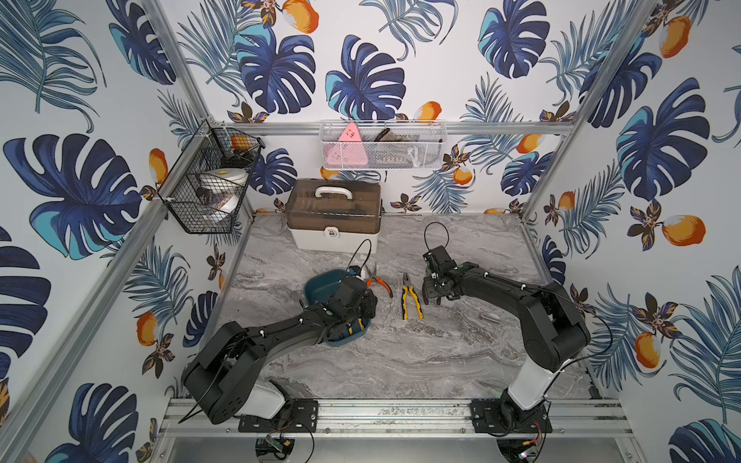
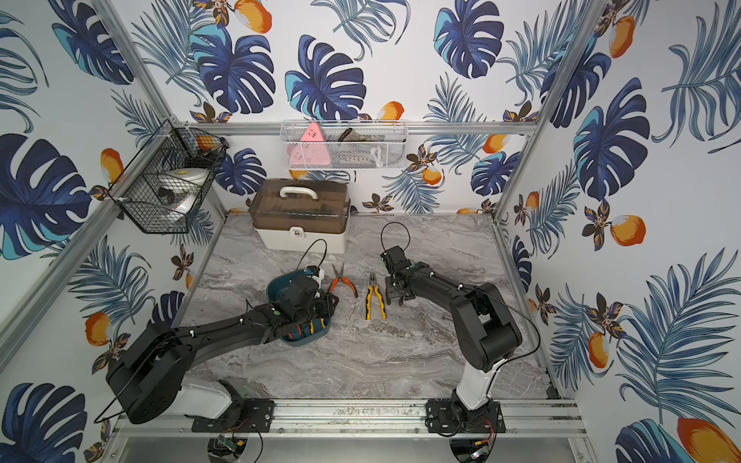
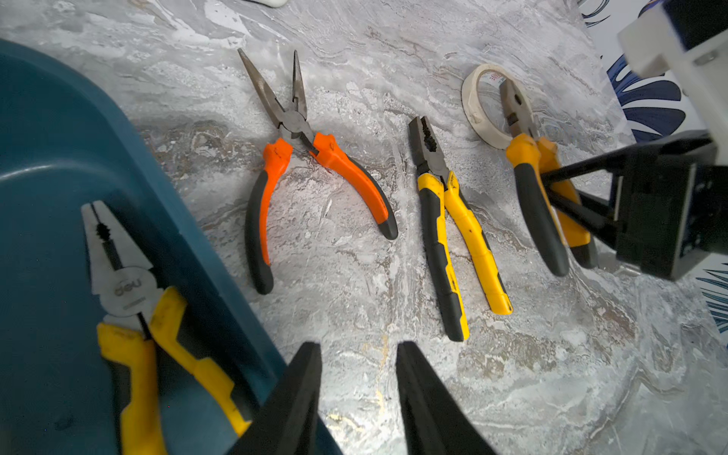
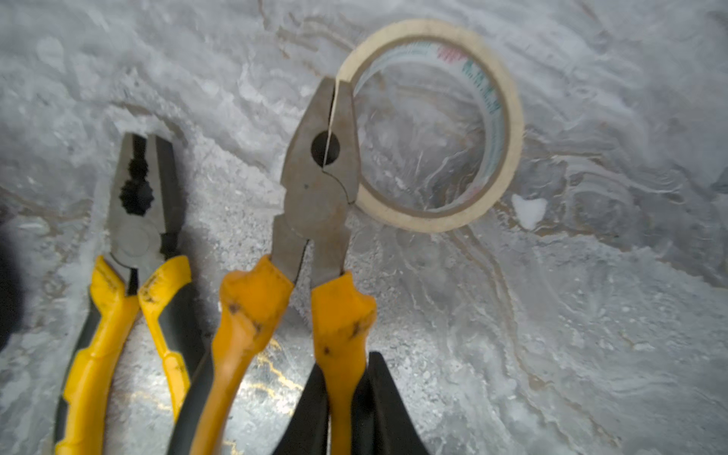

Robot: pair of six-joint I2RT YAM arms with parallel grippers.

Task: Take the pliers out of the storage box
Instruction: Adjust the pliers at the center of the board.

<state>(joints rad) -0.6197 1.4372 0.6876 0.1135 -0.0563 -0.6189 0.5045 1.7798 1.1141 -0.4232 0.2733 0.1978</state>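
Clamping one handle of the amber-handled pliers (image 4: 315, 189), the right pincer (image 4: 346, 364) is closed, the tool's nose ahead of it crossing the rim of a tape roll (image 4: 508, 118); the left pincer (image 3: 358, 346) stands partly apart and empty over the edge of the teal storage box (image 3: 47, 197); yellow-handled pliers (image 3: 126, 287) lie in the box beside it; ahead, on the marble tabletop (image 3: 394, 59), long-nosed orange pliers (image 3: 291, 122) and yellow-and-black pliers (image 3: 441, 205) lie apart.

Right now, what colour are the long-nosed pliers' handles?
Orange and black; the long-nosed pliers show best in the left wrist view.

Tape roll (image 4: 512, 130) on marble table (image 1: 461, 352); white case (image 1: 335, 224) at back.
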